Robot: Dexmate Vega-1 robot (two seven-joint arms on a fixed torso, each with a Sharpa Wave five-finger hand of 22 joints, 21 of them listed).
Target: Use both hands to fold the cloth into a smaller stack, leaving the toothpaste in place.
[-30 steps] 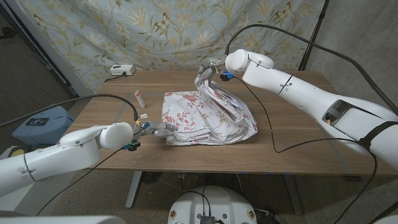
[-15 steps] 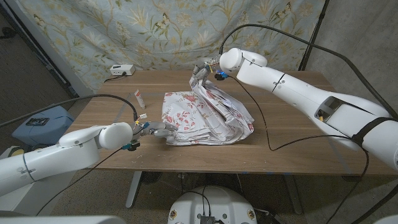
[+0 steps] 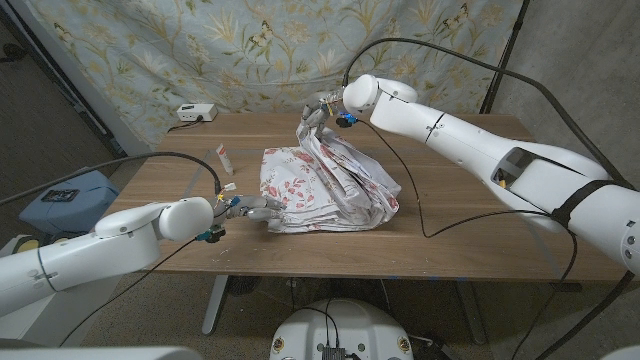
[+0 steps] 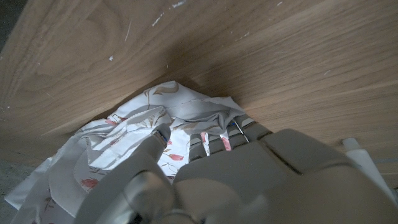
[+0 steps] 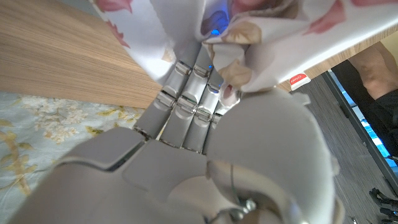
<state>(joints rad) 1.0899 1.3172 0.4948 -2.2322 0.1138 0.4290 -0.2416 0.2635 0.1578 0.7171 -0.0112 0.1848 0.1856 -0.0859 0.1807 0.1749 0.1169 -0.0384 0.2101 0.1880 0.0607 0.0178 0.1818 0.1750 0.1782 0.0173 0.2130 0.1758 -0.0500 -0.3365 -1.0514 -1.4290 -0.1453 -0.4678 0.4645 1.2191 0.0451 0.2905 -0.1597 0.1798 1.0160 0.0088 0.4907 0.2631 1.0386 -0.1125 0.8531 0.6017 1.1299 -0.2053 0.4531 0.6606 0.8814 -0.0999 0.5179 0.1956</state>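
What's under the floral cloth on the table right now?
Only the wooden table shows around the cloth. The left hand holds its near corner down; the right hand lifts the far edge. Whatever lies beneath the bunched folds is covered.

No print is showing clearly enough to read; the toothpaste (image 3: pixel 224 158) seems to be carrying red marking, too small to make out.

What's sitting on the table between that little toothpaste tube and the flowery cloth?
Nothing: in the head view, bare wooden table separates the toothpaste from the cloth.
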